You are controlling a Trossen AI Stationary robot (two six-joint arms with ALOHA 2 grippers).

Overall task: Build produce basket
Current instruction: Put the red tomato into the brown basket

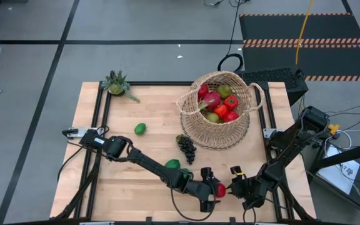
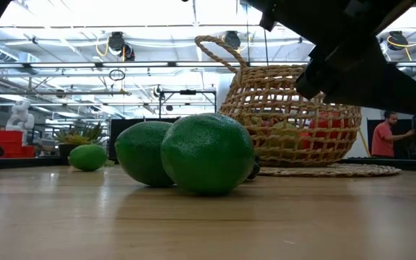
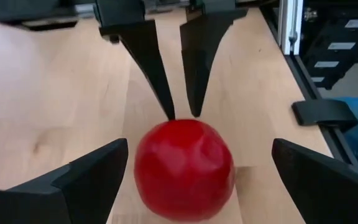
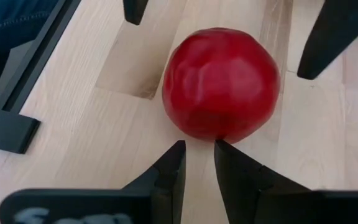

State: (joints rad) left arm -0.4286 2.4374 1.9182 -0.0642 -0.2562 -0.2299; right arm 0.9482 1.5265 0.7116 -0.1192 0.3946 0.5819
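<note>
The red apple is held up off the desk near its front edge, between the wide-open left end effector and the nearly closed right end effector, which holds it at the tips. It is appearing light, rigid, smooth and prone to rolling; grip across its widest middle.

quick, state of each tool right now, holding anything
left tool: open wide around the red apple, not gripping it.
right tool: nearly shut, holding the apple by its end, at the fingertips.

An apple is between both pincers, near the table's front edge, well before the basket.
</note>
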